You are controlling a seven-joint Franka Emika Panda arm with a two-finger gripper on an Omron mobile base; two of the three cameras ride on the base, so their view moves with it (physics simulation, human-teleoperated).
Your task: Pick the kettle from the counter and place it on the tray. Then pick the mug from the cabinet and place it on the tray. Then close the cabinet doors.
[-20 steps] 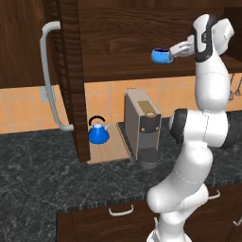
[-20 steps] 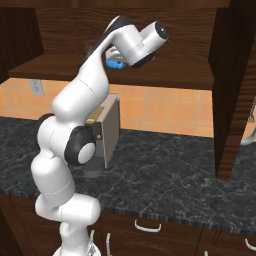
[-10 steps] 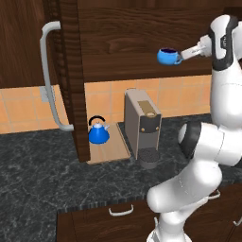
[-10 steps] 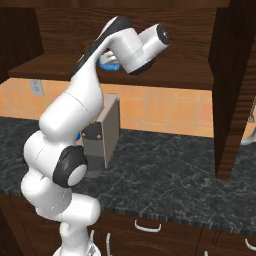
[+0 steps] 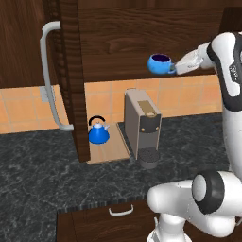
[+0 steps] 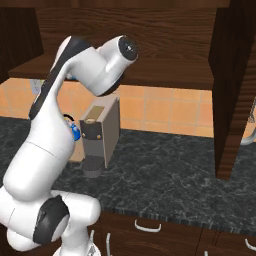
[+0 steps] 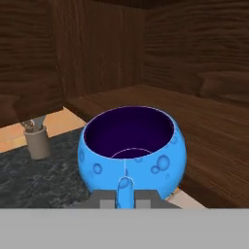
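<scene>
My gripper point(image 5: 176, 69) is shut on the handle of the blue mug point(image 5: 160, 64) and holds it upright in the air, in front of the cabinet point(image 5: 132, 33) and above the coffee machine. In the hand view the mug point(image 7: 132, 150) sits close, with its handle between the fingertips point(image 7: 103, 198). The blue kettle point(image 5: 99, 133) stands on the tan tray point(image 5: 115, 147) on the dark counter point(image 5: 42, 175), beside the open left cabinet door point(image 5: 71, 80). From the right base view the kettle point(image 6: 75, 131) peeks out behind my arm.
A grey coffee machine point(image 5: 142, 126) stands just right of the tray. The left door's silver handle point(image 5: 49, 80) juts out. The right cabinet door point(image 6: 232, 90) hangs open at the right. A small grey cylinder point(image 7: 36, 141) stands on the counter below.
The arm's elbow has swung out to the right. The mug, still gripped, has come slightly down and left, out from the cabinet shelf.
</scene>
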